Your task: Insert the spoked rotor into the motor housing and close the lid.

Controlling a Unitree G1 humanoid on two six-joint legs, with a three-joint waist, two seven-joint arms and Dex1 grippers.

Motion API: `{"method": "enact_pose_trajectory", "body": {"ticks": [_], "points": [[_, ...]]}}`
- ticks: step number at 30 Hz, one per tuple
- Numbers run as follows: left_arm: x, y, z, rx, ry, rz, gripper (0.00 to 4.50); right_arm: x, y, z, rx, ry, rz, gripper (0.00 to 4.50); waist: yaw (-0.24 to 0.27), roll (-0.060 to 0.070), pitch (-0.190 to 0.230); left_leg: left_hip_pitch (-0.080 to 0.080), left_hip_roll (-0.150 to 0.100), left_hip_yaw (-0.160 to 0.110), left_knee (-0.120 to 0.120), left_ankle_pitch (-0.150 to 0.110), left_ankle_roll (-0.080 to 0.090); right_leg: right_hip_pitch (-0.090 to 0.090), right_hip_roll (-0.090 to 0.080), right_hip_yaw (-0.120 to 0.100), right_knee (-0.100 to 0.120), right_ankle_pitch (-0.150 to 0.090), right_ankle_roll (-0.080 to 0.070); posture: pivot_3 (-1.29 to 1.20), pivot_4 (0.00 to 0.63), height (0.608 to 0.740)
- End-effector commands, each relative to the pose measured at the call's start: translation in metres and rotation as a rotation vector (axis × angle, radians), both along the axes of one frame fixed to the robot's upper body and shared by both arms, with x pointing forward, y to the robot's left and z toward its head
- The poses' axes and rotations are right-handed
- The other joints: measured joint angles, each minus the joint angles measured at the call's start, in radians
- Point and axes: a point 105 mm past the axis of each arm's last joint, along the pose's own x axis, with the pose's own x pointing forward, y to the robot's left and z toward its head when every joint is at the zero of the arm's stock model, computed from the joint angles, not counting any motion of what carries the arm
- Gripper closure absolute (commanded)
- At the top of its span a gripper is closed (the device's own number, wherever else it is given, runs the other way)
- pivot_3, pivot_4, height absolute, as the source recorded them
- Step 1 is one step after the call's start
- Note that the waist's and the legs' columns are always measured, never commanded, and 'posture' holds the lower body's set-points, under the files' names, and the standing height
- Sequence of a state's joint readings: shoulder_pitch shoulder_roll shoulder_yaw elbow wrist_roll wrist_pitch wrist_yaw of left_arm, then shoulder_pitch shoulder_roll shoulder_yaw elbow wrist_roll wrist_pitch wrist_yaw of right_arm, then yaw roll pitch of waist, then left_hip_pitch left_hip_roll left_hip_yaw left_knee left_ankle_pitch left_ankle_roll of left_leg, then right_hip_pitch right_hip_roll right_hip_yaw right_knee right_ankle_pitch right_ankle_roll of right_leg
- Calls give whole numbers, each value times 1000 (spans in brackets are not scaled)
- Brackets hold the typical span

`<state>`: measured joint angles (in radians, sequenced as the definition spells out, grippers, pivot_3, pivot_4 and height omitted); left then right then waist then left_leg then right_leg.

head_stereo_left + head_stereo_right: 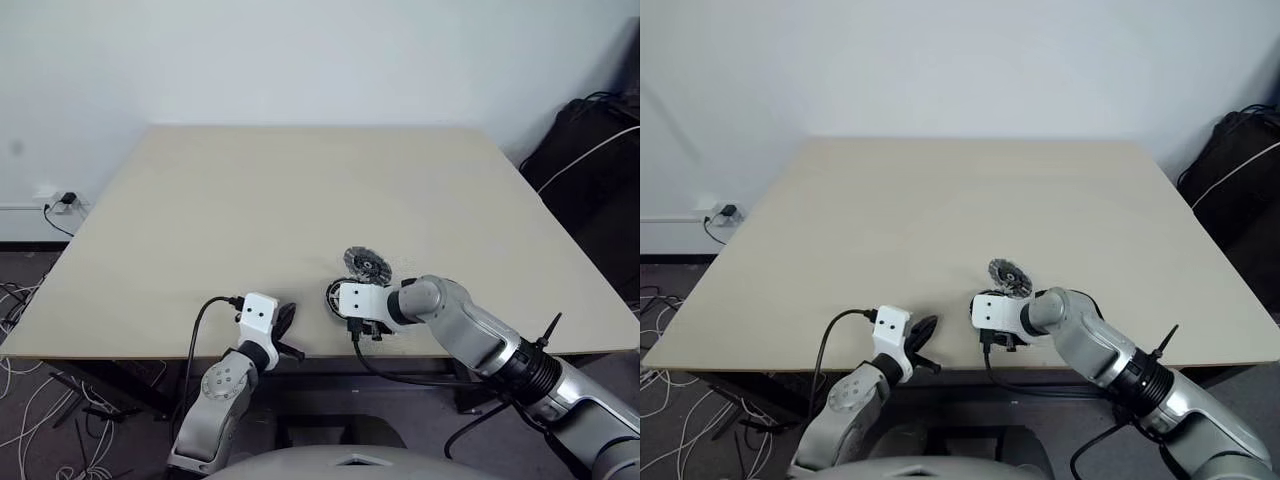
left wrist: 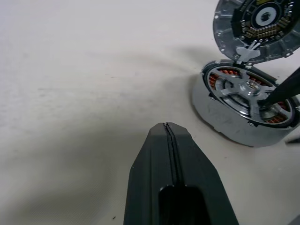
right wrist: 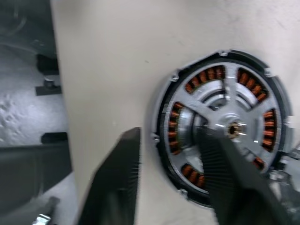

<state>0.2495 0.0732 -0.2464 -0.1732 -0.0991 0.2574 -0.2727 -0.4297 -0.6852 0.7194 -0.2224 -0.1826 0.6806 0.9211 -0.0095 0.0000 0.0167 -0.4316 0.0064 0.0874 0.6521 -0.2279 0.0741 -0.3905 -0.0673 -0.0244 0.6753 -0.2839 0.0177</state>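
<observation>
Spoked rotor [image 3: 225,126] under right fingers [image 3: 234,173]

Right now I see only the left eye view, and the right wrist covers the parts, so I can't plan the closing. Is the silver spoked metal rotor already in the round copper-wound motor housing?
Observer: Yes. In the right wrist view the spoked rotor sits inside the motor housing, and the copper windings show between its spokes.
Operator: How do the right gripper's fingers stand?
Observer: The right gripper is open. One finger lies on the rotor near its hub, and the other is outside the housing's rim.
Operator: And the lid?
Observer: In the left wrist view the round silver-grey lid is tilted up at the housing's edge, not closed over it.
</observation>
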Motion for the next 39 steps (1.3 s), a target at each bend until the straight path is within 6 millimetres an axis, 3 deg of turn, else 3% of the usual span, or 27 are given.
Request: {"method": "enact_pose_trajectory", "body": {"ticks": [1,3,5,12,18,26,32,39], "points": [[4,-3,13,-23,-50,2,4500,7,-2,3,-10,-35,-8,3888,0,0,0,0,0,0,0,0,0,0,-1,-1,0,0,0,0,0,740],[4,-3,13,-22,-48,3,4500,7,-2,4,-6,-35,-16,4376,0,0,0,0,0,0,1,0,0,1,-7,-9,0,1,2,0,0,740],[3,-4,12,-24,-46,4,4500,7,-2,3,-3,-33,-25,4443,0,0,0,0,0,0,2,0,0,1,-13,-18,0,2,4,0,0,740],[3,-5,12,-27,-42,1,4500,9,-4,6,73,4,-150,4451,0,0,0,0,1,0,3,0,0,3,-14,-19,0,3,6,0,0,740],[3,-7,11,-34,-39,-4,4500,23,-2,19,263,71,-525,4452,-1,0,0,0,2,0,4,0,0,2,-14,-20,0,4,7,0,0,740],[3,-10,11,-39,-37,-13,4500,32,13,36,430,207,-810,4452,-2,2,0,-6,2,0,3,0,0,-5,-14,-20,0,4,7,0,0,740],[3,-9,10,-36,-35,-11,4500,32,28,41,456,250,-808,4452,-1,3,0,-11,1,0,3,0,0,-10,-14,-20,0,4,7,0,0,740],[2,-6,10,-30,-35,1,4500,34,29,26,416,265,-855,4452,-3,4,0,-12,1,0,3,0,0,-11,-14,-20,0,4,6,0,0,740]]}}
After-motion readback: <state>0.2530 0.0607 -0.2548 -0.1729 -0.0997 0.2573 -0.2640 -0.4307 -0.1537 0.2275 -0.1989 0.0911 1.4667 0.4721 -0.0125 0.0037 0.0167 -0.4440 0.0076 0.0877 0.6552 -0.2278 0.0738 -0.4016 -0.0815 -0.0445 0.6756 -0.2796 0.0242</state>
